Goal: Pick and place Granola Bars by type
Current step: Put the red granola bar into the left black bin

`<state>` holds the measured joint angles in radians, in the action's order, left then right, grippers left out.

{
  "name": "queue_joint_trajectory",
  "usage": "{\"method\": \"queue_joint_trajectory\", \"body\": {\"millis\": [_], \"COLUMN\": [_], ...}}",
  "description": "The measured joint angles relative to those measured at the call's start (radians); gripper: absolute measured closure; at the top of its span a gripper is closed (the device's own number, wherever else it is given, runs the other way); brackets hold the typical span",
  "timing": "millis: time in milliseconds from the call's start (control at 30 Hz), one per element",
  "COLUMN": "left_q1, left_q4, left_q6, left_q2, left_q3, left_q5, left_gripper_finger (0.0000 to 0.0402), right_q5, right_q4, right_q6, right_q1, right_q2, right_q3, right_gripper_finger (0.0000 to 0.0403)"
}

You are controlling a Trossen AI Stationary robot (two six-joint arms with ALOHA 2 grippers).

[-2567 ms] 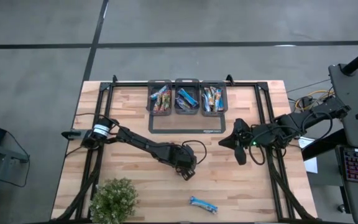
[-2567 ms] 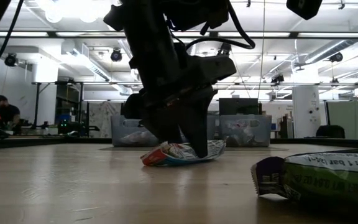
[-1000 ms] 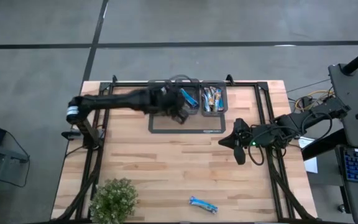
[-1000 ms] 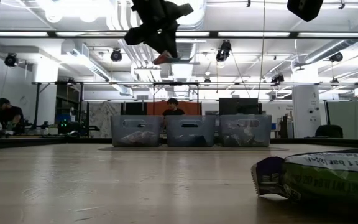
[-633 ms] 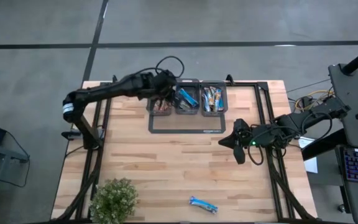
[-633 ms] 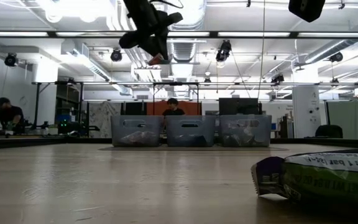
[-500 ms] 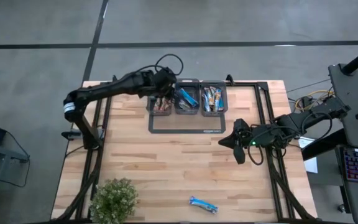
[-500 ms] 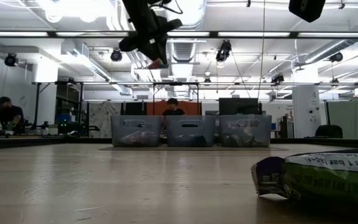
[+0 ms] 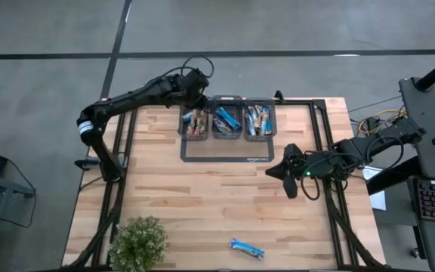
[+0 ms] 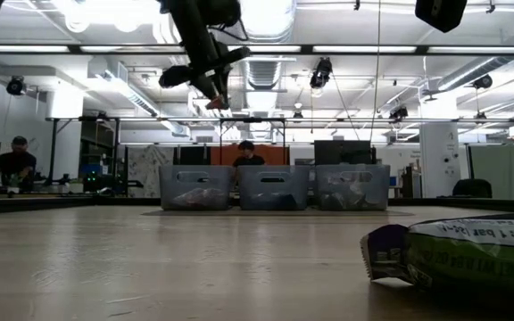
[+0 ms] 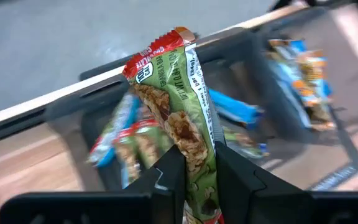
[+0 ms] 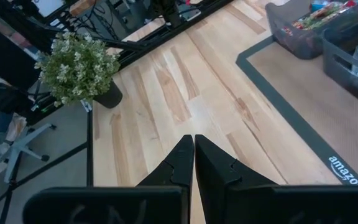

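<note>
The left hand (image 11: 194, 177) is clamped on a green-wrapped granola bar (image 11: 179, 112), which stands upright between its fingers (image 11: 166, 180) with the red end of the wrapper on top. In the high view that hand (image 9: 195, 85) is stretched to the far edge of the counter (image 9: 202, 204), above the far end of the left bin (image 9: 195, 121). In the low view it hangs high above the row of bins, over the left one (image 10: 196, 187).

Three dark bins sit side by side on a grey mat (image 9: 226, 155) at the far side of the counter. The left bin holds bars in green and red wrappers, the middle bin (image 9: 227, 119) holds blue ones, and the right bin (image 9: 258, 119) holds multicoloured ones.

One blue bar (image 9: 247, 247) lies alone near the counter's near edge, well apart from the bins. In the low view it shows close up at the right (image 10: 458, 250).

The right hand (image 9: 291, 172) waits over the right side of the counter, its fingers (image 12: 182, 158) pressed together and holding nothing.

A potted plant (image 9: 138, 243) stands at the near left corner. People (image 10: 12, 162) sit in the room beyond
</note>
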<state>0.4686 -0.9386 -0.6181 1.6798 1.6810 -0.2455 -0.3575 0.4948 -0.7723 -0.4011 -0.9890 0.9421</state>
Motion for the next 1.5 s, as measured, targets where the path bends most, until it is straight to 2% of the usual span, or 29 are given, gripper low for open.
{"method": "queue_joint_trajectory", "body": {"millis": [333, 667, 967, 1500], "left_q1": [0.08, 0.086, 0.09, 0.094], "left_q4": [-0.082, -0.085, -0.111, -0.123], "left_q6": [-0.004, -0.011, -0.016, -0.001], "left_q2": [0.057, 0.184, 0.264, 0.273], "left_q3": [0.0, 0.0, -0.001, -0.001], "left_q5": [0.015, 0.068, 0.072, 0.073], "left_gripper_finger": [0.0346, 0.0346, 0.0346, 0.0344], "right_q5": [-0.014, -0.018, -0.02, -0.021], "right_q4": [0.004, 0.003, 0.002, 0.002], "right_q6": [0.016, 0.014, 0.013, 0.013], "right_q1": [0.0, 0.0, 0.0, 0.0], "right_q2": [0.0, 0.0, 0.0, 0.0], "right_q3": [-0.002, -0.01, -0.011, -0.011], "right_gripper_finger": [0.0394, 0.0394, 0.0394, 0.0394]}}
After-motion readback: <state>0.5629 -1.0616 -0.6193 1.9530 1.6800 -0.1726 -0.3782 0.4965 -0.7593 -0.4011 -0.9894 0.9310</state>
